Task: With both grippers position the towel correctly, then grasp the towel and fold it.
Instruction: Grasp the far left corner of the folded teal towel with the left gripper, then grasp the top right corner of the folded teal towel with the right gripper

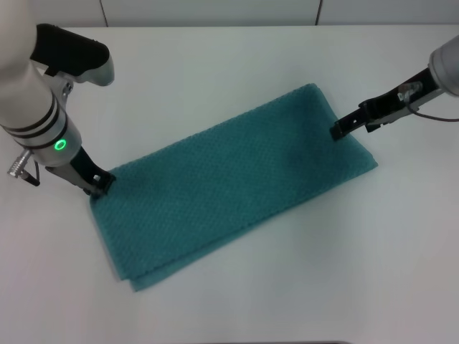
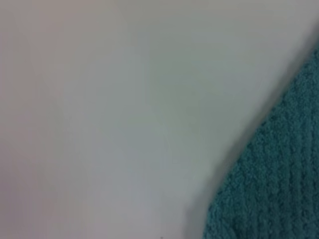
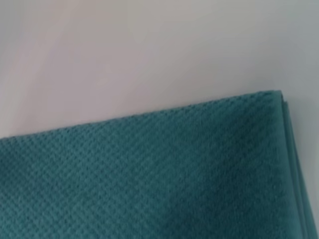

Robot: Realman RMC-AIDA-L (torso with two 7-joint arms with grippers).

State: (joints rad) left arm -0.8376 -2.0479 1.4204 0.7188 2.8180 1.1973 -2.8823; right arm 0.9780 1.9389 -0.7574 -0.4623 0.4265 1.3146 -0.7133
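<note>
The teal towel (image 1: 229, 186) lies flat on the white table (image 1: 215, 64), doubled in layers, running diagonally from near left to far right. My left gripper (image 1: 100, 182) is down at the towel's left corner, touching its edge. My right gripper (image 1: 336, 132) hovers at the towel's right short edge, near the far corner. The left wrist view shows only a curved edge of the towel (image 2: 269, 194) against bare table. In the right wrist view the towel (image 3: 149, 174) fills the lower part, with its stacked layer edges showing at one corner.
The table's back edge (image 1: 215, 26) meets a panelled wall at the top of the head view. A loose cable (image 1: 437, 115) hangs from the right arm. Bare white table surrounds the towel on all sides.
</note>
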